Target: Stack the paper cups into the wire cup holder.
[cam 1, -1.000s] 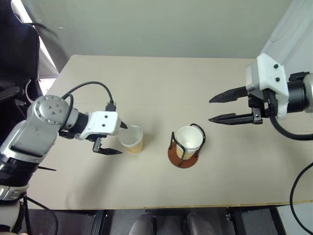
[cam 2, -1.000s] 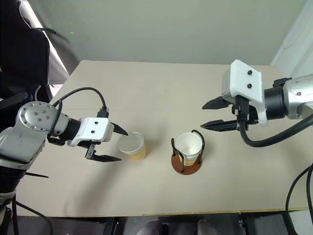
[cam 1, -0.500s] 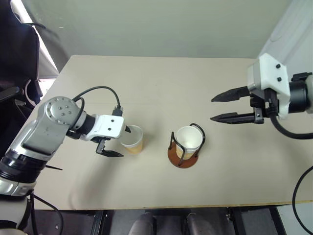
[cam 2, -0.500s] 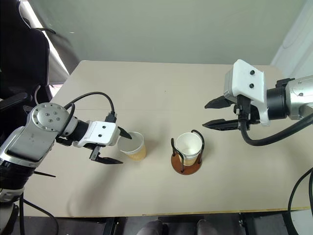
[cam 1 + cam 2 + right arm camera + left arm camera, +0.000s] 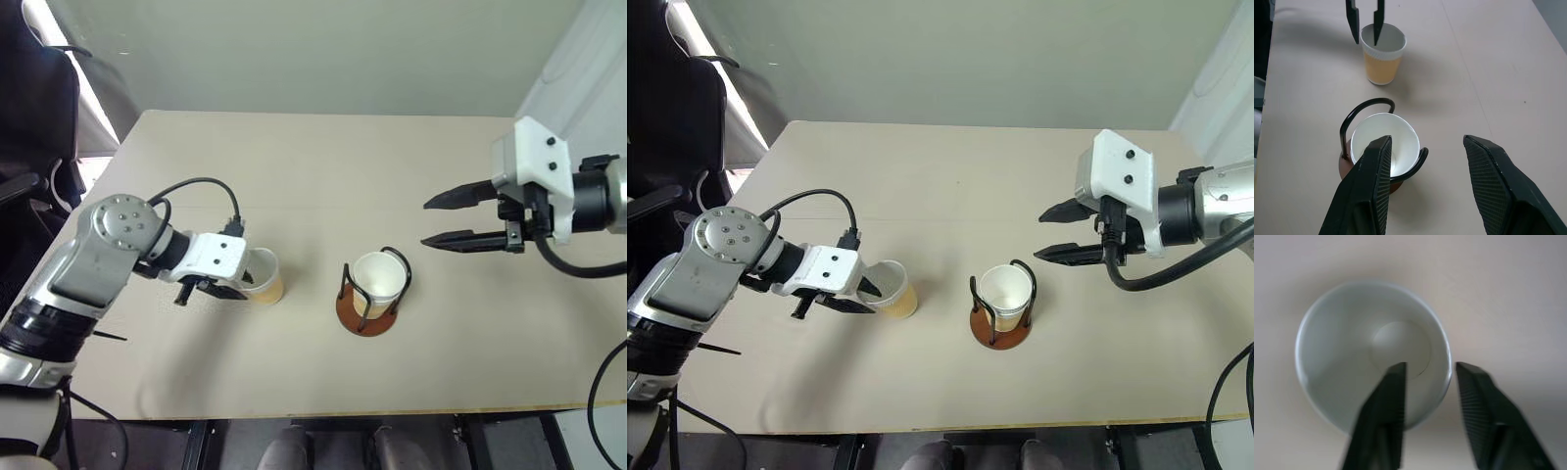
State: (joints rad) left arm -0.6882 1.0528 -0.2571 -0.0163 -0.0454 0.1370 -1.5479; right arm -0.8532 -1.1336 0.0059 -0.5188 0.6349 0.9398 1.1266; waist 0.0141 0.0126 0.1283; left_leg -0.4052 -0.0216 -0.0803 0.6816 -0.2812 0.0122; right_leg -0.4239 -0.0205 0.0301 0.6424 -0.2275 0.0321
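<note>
One paper cup (image 5: 265,279), tan outside and white inside, stands upright on the table left of the wire cup holder (image 5: 355,315). My left gripper (image 5: 240,286) reaches it from the left. In the left wrist view one finger (image 5: 1393,396) is inside this cup (image 5: 1347,347) and the other is just outside its wall; the jaws are narrow, with a gap still showing. A second paper cup (image 5: 377,274) sits upright inside the holder's black wire loops (image 5: 1369,103). My right gripper (image 5: 425,222) hovers open and empty to the right of the holder, pointing toward it.
The beige table (image 5: 323,166) has its front edge close below the holder and its left edge near my left arm. A black chair (image 5: 29,88) stands beyond the table's left side. A black cable (image 5: 201,183) loops over my left wrist.
My left gripper stayed at the loose cup, and its jaws narrowed from wide open to straddling the cup's wall. The right gripper, holder and held cup stayed put.
</note>
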